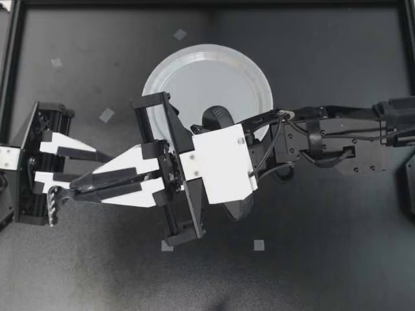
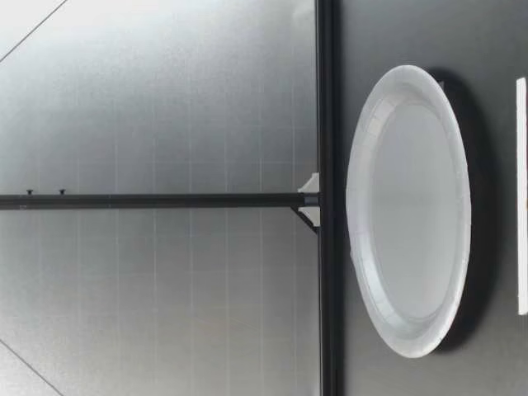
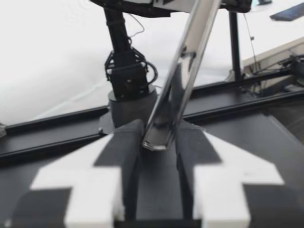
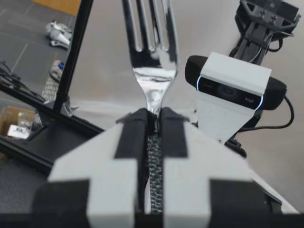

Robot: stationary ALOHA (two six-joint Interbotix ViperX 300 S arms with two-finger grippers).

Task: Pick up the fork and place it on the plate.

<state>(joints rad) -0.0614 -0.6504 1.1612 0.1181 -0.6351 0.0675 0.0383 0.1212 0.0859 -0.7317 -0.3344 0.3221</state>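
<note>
Fork (image 1: 53, 204) is up off the table (image 1: 311, 259), held by both hands. My right hand (image 1: 74, 188) comes in from the right, its arm passing over part of the plate (image 1: 194, 55), and meets my left hand (image 1: 91, 167) tip to tip.

Right wrist view: right hand (image 4: 153, 116) clamped on the fork (image 4: 152, 71) at the neck, fingers nearly together, one on each side. The tines stick up ahead of the hand and run out of frame. Past the hand, off to one side, is a camera on a white mount (image 4: 232, 85).

Left wrist view: left hand (image 3: 159, 130) has its fingers (image 3: 123, 147) a narrow gap apart, with the fork's (image 3: 183, 76) rounded end filling that gap at the tips. It looks pinched from both sides. From there the fork slants up and away from the hand towards my right arm overhead.

Top view: only a short ribbed bit of fork shows, just past the right hand's fingertips on the side away from the plate. The rest is hidden under the hand. Fork is well clear of the plate.

Low view: plate (image 2: 408, 206) lies flat on the dark table (image 2: 495, 49), with nothing on it.
</note>
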